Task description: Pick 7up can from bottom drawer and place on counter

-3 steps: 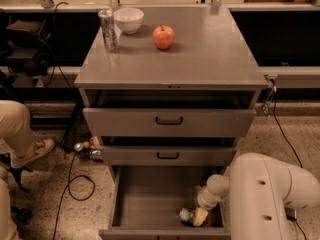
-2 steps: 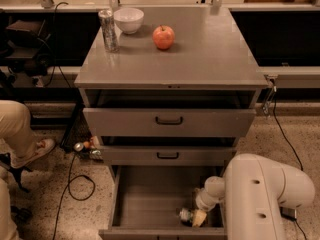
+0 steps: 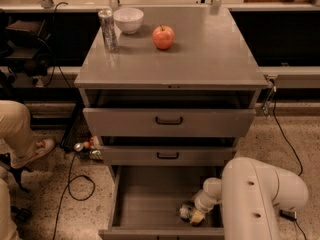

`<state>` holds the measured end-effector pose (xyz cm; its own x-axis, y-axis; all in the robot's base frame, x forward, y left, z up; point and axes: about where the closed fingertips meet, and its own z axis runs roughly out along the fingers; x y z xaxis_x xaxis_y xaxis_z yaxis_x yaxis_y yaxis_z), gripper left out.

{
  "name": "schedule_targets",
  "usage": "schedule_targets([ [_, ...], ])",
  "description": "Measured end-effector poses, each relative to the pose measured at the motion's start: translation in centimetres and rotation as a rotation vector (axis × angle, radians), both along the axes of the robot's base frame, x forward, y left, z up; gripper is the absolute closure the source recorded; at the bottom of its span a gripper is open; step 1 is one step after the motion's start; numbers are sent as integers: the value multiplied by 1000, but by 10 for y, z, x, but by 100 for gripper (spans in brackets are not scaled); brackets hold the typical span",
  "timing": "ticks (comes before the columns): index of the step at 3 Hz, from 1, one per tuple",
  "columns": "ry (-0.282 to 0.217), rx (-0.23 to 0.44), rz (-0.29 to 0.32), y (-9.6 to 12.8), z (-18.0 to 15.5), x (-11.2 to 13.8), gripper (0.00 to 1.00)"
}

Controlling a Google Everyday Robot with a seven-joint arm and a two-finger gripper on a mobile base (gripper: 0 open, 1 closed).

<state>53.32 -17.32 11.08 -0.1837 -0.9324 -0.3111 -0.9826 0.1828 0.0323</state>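
Below the front edge of the counter point(image 3: 210, 59), the bottom drawer point(image 3: 145, 204) stands pulled out. The 7up can point(image 3: 186, 212) sits inside it on the drawer floor, toward the drawer's front right, roughly under the stretch between the middle and the right corner of that front edge. The gripper point(image 3: 194, 216) is down in the drawer right at the can, reached in from the right on the white arm point(image 3: 260, 199). Whether it has closed on the can or only sits against it, I cannot tell. By my reading, the drawer is open and the reach is made, but the can is not yet lifted. The lift out, the carry up and the set-down are all left to do, and the grasp too if it is not yet made. On the counter a tall can point(image 3: 107, 30) stands at the back left corner, with a bowl point(image 3: 128, 20) beside it along the back edge and an apple point(image 3: 163, 37) a little further in.
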Motion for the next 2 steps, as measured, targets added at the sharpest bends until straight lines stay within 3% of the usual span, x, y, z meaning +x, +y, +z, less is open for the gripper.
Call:
schedule_targets([
  [1, -6, 3, 1, 0, 1, 1, 64],
  [2, -80, 56, 13, 0, 43, 4, 95],
])
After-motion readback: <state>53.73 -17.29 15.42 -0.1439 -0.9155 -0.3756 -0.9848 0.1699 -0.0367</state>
